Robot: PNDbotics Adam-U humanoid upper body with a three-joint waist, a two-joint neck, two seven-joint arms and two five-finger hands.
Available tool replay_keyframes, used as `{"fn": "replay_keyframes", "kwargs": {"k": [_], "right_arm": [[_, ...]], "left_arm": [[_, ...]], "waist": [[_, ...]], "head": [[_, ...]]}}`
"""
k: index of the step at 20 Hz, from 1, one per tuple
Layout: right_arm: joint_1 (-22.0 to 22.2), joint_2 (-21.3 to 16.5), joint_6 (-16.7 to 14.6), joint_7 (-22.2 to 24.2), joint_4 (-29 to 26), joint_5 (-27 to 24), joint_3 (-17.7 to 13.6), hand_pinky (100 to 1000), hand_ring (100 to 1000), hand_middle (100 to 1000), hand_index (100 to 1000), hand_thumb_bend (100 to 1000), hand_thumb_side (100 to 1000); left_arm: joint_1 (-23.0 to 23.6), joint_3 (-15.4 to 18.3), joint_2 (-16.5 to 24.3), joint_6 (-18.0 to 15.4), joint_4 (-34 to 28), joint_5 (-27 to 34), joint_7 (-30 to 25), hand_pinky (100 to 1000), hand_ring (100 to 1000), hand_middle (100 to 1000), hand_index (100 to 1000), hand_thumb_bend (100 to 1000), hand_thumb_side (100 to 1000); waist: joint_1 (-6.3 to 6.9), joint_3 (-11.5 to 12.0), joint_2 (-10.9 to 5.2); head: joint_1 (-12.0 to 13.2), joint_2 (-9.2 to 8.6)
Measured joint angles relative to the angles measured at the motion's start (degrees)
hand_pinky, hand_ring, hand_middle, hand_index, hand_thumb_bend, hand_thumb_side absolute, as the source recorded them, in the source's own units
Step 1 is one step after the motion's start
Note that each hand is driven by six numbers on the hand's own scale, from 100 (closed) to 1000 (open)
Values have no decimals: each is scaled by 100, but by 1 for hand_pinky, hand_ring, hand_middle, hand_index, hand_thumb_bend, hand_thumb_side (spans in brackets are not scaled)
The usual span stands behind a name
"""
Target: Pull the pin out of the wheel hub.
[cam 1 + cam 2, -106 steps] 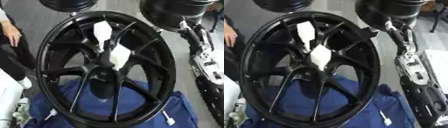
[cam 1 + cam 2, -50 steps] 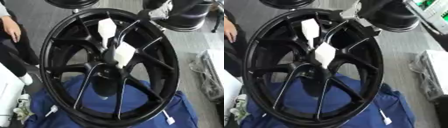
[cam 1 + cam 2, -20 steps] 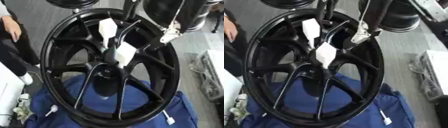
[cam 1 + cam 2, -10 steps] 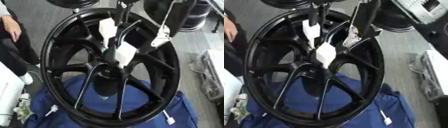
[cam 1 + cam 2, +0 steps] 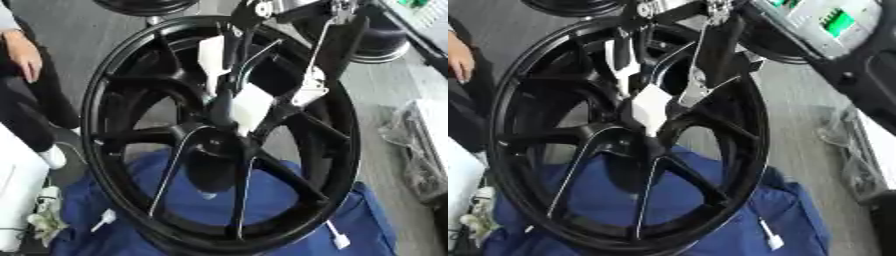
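Around my work the floor (image 5: 79, 30) is plain grey, evenly lit with no hard shadows. A blue cloth (image 5: 289, 215) is spread low in front of me, rumpled, with a small white tag-like piece (image 5: 337, 241) lying on its right side and another (image 5: 103, 216) at its left. At the far top a second dark round rim (image 5: 144, 6) sits on the floor (only its lower edge shows). To my right lies a crumpled clear plastic bag (image 5: 420, 150), and at upper right a pale panel with green patches (image 5: 829, 25). Something white (image 5: 19, 195) stands at my left edge.
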Motion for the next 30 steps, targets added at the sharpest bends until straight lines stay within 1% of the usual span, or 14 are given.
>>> {"fn": "replay_keyframes", "kwargs": {"k": [11,20,26,30], "right_arm": [[0,103,-91,-1,122,142,170,816,710,705,760,516,183],[6,198,-190,6,343,171,207,813,703,699,754,502,174],[20,235,-252,4,502,220,212,811,698,695,751,509,157],[42,276,-258,7,590,222,273,809,694,692,748,513,144]], "left_arm": [[4,-13,-2,8,0,5,-8,691,780,700,714,236,867],[4,-15,-3,21,0,8,-22,692,782,701,714,233,871],[6,-15,-4,22,0,27,-24,692,784,702,714,232,872],[15,-15,-4,22,0,35,-24,693,785,703,715,231,875]], "waist": [[6,1,7],[7,15,29],[7,18,53],[7,18,56]], "head": [[18,0],[42,0],[44,0],[45,0]]}}
